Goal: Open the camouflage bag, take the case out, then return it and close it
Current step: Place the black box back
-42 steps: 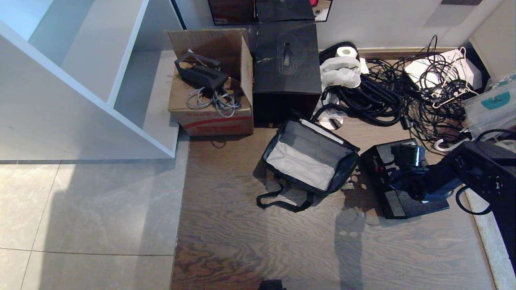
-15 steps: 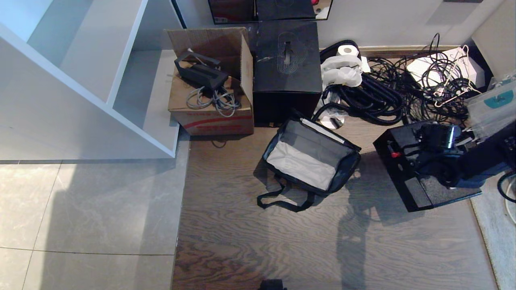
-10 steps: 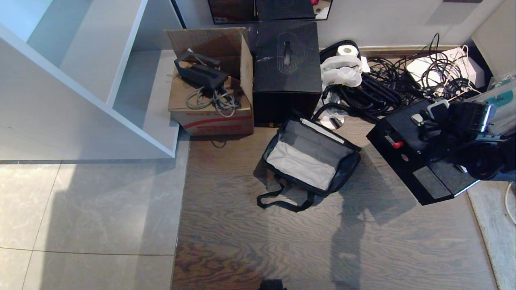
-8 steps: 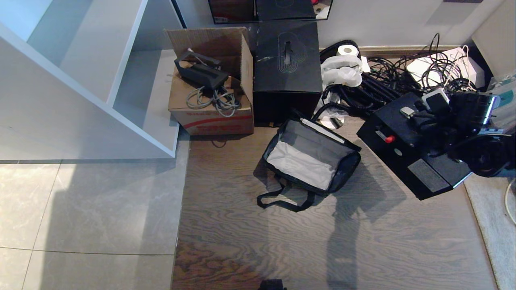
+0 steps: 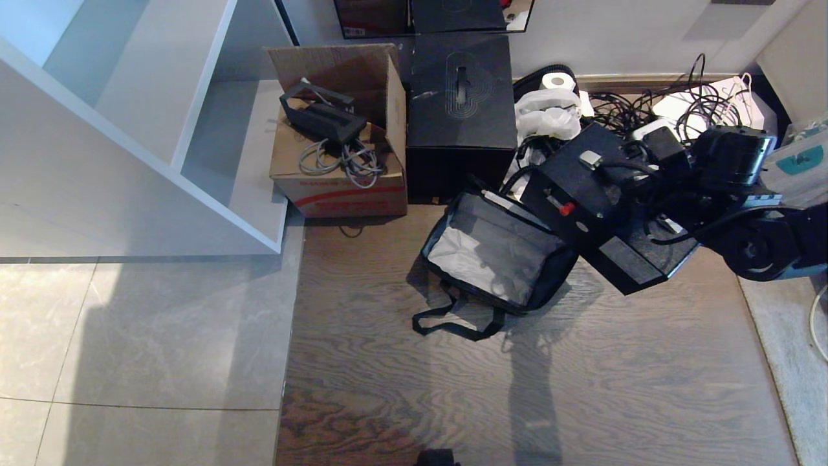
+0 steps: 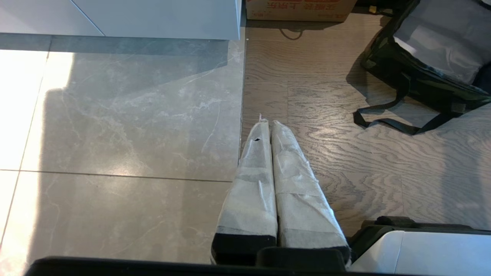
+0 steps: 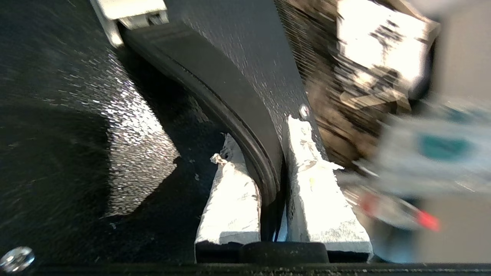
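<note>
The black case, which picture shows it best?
The head view: the whole case hangs from the right claw beside the open camouflage bag. The right wrist view shows its handle, pinched, and part of its top. The left wrist view misses it.

Open cardboard box (image 5: 336, 155) holding grey cables sat far left of the jaws, touching a black cube box (image 5: 459, 116). Black cable tangle (image 5: 647, 110) and toilet roll (image 5: 556, 82) lay just behind them. White shelf unit (image 5: 129, 116) farthest away.

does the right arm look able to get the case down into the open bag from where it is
Probably yes. The right end effector is clamped on the handle of the case, which hangs over the right edge of the camouflage bag. The bag's mouth gapes open with nothing visible inside; the case is tilted and may need squaring up.
</note>
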### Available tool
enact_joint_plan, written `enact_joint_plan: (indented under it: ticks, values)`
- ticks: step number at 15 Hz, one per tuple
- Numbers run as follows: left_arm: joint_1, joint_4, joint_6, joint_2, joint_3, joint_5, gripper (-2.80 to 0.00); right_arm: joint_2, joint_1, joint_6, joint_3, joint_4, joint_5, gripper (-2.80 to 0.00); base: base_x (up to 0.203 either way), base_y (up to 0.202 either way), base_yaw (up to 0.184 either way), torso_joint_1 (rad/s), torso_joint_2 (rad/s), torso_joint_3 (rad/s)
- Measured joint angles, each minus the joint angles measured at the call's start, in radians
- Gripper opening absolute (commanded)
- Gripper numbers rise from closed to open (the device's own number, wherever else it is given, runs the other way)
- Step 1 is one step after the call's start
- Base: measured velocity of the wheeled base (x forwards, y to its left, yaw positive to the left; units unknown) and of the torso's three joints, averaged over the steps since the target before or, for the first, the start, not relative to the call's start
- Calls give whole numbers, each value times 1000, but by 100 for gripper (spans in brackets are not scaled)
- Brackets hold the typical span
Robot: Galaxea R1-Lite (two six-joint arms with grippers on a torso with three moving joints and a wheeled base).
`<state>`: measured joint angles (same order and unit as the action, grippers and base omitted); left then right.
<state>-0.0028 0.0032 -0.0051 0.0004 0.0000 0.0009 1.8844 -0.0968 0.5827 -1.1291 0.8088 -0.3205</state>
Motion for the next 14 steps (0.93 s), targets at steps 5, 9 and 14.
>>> enact_joint_plan:
  ticks: [5,9,14]
  values:
    - [-1,0,0,0,0,0,-280,69,-122,-77,-79,14,70,-280,0,0,0,0,0,0]
    - [0,0,0,0,0,0,-280,114,-146,-111,-90,47,256,-280,0,0,0,0,0,0]
    - [-1,0,0,0,0,0,-280,159,-149,-146,-103,98,549,-280,0,0,0,0,0,0]
